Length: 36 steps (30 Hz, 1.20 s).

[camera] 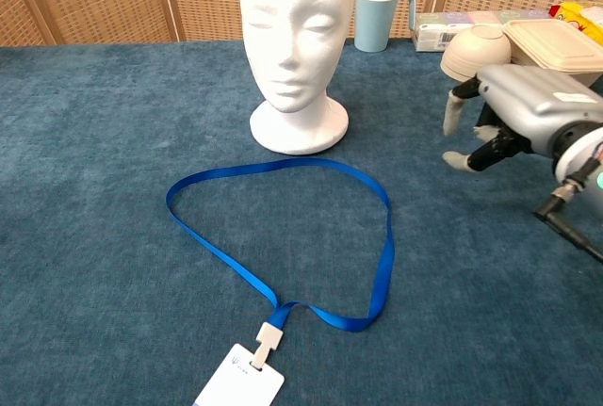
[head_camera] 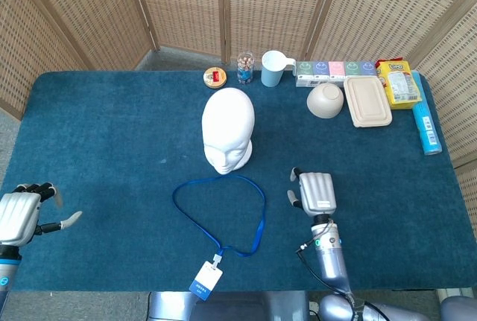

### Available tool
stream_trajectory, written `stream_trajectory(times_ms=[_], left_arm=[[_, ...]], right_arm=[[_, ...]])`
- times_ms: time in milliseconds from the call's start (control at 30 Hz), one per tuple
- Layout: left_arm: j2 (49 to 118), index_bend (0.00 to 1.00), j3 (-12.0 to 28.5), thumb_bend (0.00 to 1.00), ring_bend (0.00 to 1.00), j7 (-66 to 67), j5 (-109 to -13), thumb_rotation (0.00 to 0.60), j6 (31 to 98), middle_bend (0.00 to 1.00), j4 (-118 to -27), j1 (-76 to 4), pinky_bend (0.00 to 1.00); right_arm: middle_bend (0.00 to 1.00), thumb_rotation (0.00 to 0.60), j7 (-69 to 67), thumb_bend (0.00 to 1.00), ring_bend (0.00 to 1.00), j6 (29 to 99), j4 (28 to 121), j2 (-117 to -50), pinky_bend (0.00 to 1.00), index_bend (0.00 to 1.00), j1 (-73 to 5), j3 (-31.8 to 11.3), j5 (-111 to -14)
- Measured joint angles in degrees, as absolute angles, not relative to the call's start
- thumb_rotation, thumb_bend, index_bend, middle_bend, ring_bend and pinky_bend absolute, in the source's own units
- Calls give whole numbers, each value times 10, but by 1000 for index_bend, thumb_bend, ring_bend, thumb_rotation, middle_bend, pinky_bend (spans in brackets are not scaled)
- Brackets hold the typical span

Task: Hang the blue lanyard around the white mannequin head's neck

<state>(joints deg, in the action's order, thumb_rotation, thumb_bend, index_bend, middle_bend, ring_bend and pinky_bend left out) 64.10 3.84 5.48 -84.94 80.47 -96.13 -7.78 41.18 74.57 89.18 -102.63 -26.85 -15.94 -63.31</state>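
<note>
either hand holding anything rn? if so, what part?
Nothing held. Left hand and right hand are both empty above the table; the blue lanyard lies loose in front of the mannequin head.

Your white mannequin head (camera: 297, 43) stands upright at the top centre of the frame, face toward you, its round base on the blue table (camera: 85, 236). Just below the base, the blue lanyard (camera: 283, 227) lies flat in an open loop across the middle, its strap ends meeting at a white clip and badge (camera: 240, 382) at the bottom edge. Your right hand (camera: 513, 109) sits at the right edge, palm down, fingers curled downward, holding nothing, well apart from the lanyard. Behind it you see a beige bowl (camera: 476, 48), a lidded container (camera: 556, 43) and a pale blue cup (camera: 377, 15).
</note>
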Motion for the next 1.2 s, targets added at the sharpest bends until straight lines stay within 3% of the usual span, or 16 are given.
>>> stream_trajectory(times_ms=[1200], left_arm=[[641,615,27,141,491,36,-851,168,808,512,-951,-81,378]], right_arm=[[1000,538,509,340,1000,709,821,-1125,1000,467,-359,-161,-547]])
